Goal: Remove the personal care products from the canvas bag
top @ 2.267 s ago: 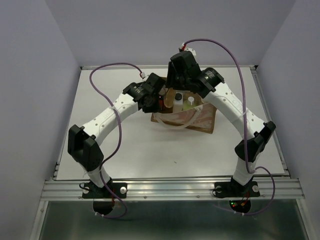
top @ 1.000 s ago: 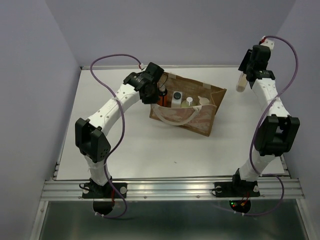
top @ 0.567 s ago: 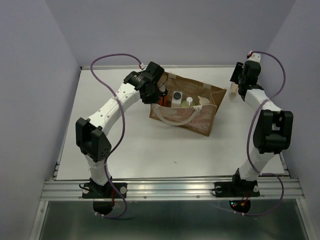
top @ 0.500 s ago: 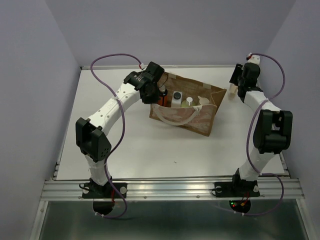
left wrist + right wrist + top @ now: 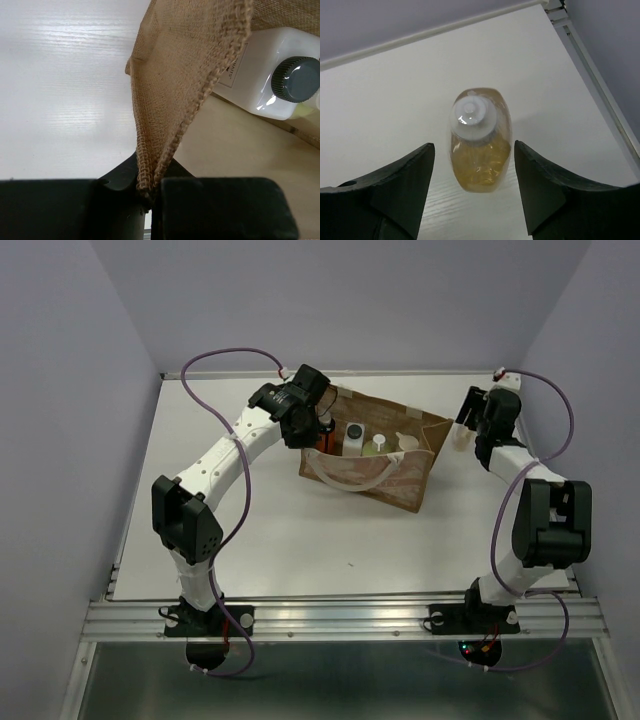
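The canvas bag (image 5: 385, 465) stands in the middle of the table's far half, mouth upward, with bottles inside: a white bottle with a dark cap (image 5: 354, 435) and a pale yellow-green one with a white cap (image 5: 378, 444). My left gripper (image 5: 318, 430) is shut on the bag's woven rim (image 5: 150, 170); the dark-capped white bottle (image 5: 272, 80) shows just beyond it. My right gripper (image 5: 460, 428) is open at the far right. An amber bottle with a white cap (image 5: 481, 140) stands on the table between its spread fingers (image 5: 395, 195), apart from both.
The table's metal rail (image 5: 600, 100) runs close along the right of the amber bottle. The bag's white looped handle (image 5: 350, 480) lies toward the near side. Purple walls enclose the table on three sides.
My right arm carried the amber bottle from the bag to the far right, lowered it to the table and opened. My left gripper kept hold of the bag rim.
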### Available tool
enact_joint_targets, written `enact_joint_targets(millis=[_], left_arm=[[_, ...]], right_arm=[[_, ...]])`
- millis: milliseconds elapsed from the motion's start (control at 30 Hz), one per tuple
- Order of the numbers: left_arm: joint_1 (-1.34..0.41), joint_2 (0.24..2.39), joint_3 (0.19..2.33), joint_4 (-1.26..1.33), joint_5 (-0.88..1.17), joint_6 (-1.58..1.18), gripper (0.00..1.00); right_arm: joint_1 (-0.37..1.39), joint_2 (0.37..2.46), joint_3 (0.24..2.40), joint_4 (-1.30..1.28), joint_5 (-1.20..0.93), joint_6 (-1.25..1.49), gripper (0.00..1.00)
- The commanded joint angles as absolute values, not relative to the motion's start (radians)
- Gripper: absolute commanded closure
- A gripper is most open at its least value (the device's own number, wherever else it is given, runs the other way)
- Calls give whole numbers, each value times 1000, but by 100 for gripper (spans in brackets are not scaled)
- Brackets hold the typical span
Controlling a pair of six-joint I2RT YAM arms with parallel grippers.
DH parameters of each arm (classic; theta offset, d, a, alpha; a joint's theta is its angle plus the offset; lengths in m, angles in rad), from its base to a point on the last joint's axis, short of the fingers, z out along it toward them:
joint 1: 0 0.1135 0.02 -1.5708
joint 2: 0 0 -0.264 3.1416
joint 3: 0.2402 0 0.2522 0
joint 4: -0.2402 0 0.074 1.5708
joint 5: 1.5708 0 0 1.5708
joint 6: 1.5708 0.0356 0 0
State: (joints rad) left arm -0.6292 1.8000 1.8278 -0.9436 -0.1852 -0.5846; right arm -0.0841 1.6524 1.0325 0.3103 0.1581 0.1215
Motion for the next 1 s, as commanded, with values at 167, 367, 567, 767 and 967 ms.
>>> enact_joint_targets(millis=[167,367,567,767,967], left_arm=[[-641,1772,1851,-948,-213,-581,100],[-643,1778,1844,-940,-218,-586,100],[-647,1805,1874,-946,-209,-600,100],[-660,1795,1835,-934,-199,-606,100],[-663,1796,1836,-948,-207,-598,100]], right_arm=[[-86,1494,1055,252,225,205,0],[-86,1425,1241,-88,172,291,0],[-17,1499,1672,-489,-159,331,0],[205,1621,2017,-765,-248,265,0],[372,1615,2036,-866,-265,322,0]])
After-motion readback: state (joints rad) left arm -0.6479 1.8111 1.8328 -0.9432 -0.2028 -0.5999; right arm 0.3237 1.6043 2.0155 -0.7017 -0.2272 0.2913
